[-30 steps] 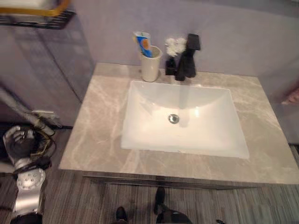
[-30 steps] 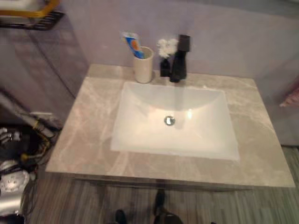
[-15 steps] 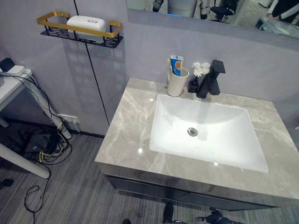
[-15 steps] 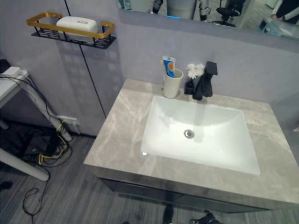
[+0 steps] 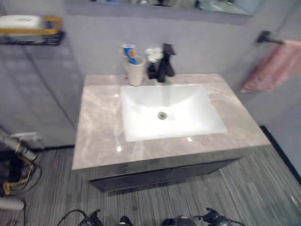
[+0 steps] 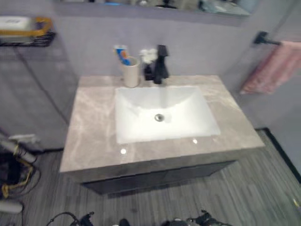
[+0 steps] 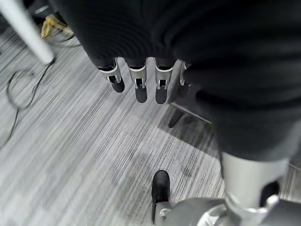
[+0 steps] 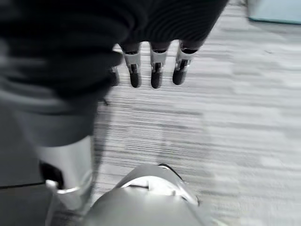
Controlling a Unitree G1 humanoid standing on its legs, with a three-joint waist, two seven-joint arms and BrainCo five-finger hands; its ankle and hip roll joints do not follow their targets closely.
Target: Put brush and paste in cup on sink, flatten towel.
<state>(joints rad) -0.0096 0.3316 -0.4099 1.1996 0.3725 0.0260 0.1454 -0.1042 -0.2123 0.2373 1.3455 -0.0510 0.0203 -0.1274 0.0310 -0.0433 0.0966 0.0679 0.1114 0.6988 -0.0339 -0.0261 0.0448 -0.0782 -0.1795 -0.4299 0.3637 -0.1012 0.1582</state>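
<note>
Cup (image 5: 135, 73): cream-coloured, upright on the far left part of the counter, just left of the tap and just past the far left corner of the basin.
Paste (image 5: 130, 53): a blue and white tube with an orange patch, standing in the cup and sticking out above its rim, leaning a little to the left.
Brush: I cannot make out a brush in the cup or on the counter.
Towel (image 5: 275, 66): pink, hanging from a dark bar (image 5: 265, 37) on the wall to the right of the counter, well apart from the cup; its hanging edge slants and the cloth looks bunched rather than flat.
Tap (image 5: 165, 62): black, square-shaped, at the far edge of the basin, near the middle.
Flowers (image 5: 152, 54): a small white bunch in a dark holder between the cup and the tap, close beside both.
Basin (image 5: 141, 120): white, rectangular, sunk into the counter, with a metal drain (image 5: 162, 115) at its middle.
Counter (image 5: 99, 127): grey-beige marble, with a dark cabinet front below its near edge.
Shelf (image 5: 33, 35): black with a gold rail, on the wall far to the left, holding a white box (image 5: 21, 21).
Left hand (image 7: 136, 82): hangs low over the grey striped floor (image 7: 70, 155), fingers straight and relaxed, holding nothing.
Right hand (image 8: 155, 70): hangs over the same floor, fingers straight and relaxed, holding nothing.
</note>
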